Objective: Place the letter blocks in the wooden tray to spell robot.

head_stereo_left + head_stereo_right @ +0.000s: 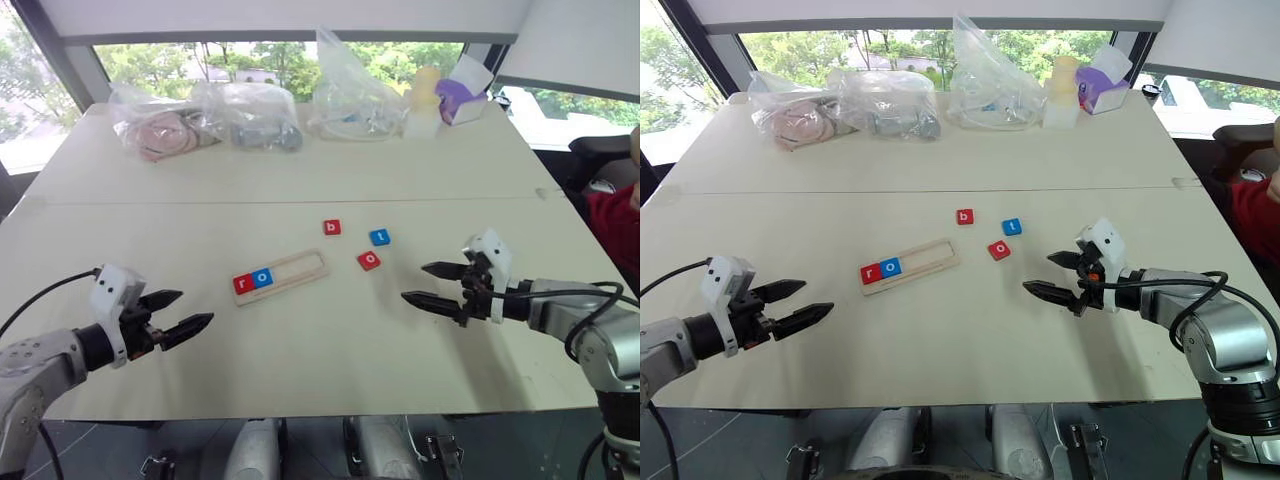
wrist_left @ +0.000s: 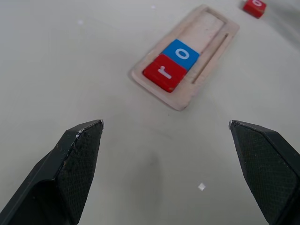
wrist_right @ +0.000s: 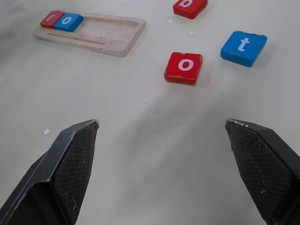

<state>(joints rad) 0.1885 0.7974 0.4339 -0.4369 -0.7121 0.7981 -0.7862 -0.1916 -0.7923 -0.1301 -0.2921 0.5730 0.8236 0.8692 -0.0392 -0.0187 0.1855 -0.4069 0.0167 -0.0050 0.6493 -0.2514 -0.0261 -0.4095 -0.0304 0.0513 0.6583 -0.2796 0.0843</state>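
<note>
The wooden tray (image 1: 297, 268) lies mid-table, slanted, with a red r block (image 1: 243, 283) and a blue o block (image 1: 262, 277) side by side at its left end. To its right, loose on the table, lie a red b block (image 1: 332, 227), a blue t block (image 1: 379, 237) and a red o block (image 1: 369, 260). My left gripper (image 1: 186, 316) hovers open to the tray's left and nearer the front edge, holding nothing. On the other side, my right gripper (image 1: 424, 284) stands open and empty, a short way right of the red o block.
Along the table's far edge sit clear plastic bags (image 1: 350, 95) with items inside, a purple and white box (image 1: 460, 100) and a pale yellow container (image 1: 424, 95). A person's red sleeve (image 1: 615, 225) shows at the right edge. A seam (image 1: 150, 203) runs across the table.
</note>
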